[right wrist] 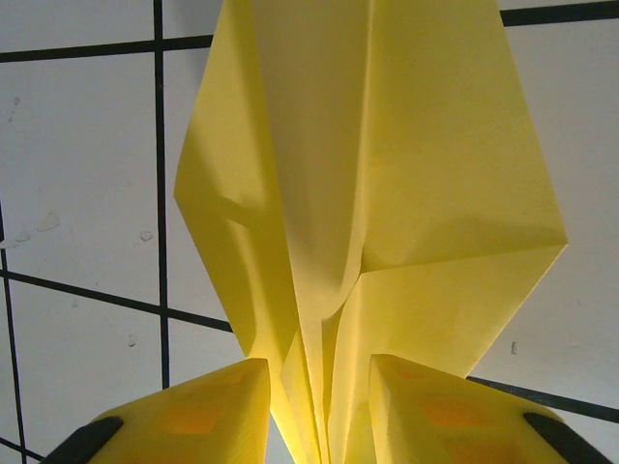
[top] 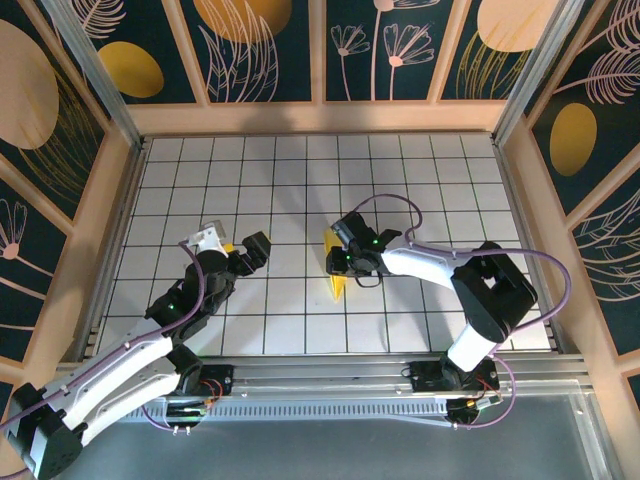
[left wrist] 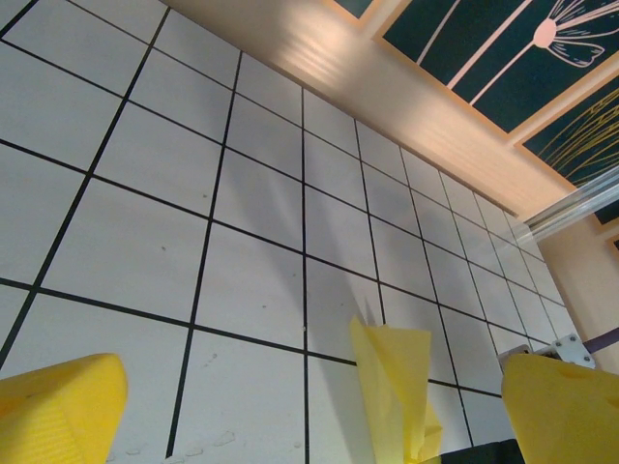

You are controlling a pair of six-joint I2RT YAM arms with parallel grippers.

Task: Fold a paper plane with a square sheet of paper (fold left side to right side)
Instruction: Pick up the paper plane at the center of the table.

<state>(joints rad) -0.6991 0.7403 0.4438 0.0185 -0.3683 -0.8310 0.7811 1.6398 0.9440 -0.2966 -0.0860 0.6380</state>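
Observation:
The yellow sheet of paper [top: 337, 272], creased into a narrow pointed shape, stands partly raised off the white grid table near the middle. In the right wrist view its folded layers [right wrist: 387, 164] rise between my right gripper's [right wrist: 319, 416] yellow fingers. The jaws flank the central folds closely. The right finger [right wrist: 435, 406] touches the paper, and a sliver of table shows beside the left finger [right wrist: 203, 416]. My right gripper [top: 350, 255] sits at the paper's right side. My left gripper [top: 238, 247] hovers wide open about two tiles left of it. From there the paper [left wrist: 397, 387] shows upright ahead.
The white grid table [top: 300, 170] stretches away behind and to both sides. Patterned wooden walls [top: 320, 115] enclose the back and sides. The arm bases sit on the rail [top: 320, 375] at the near edge.

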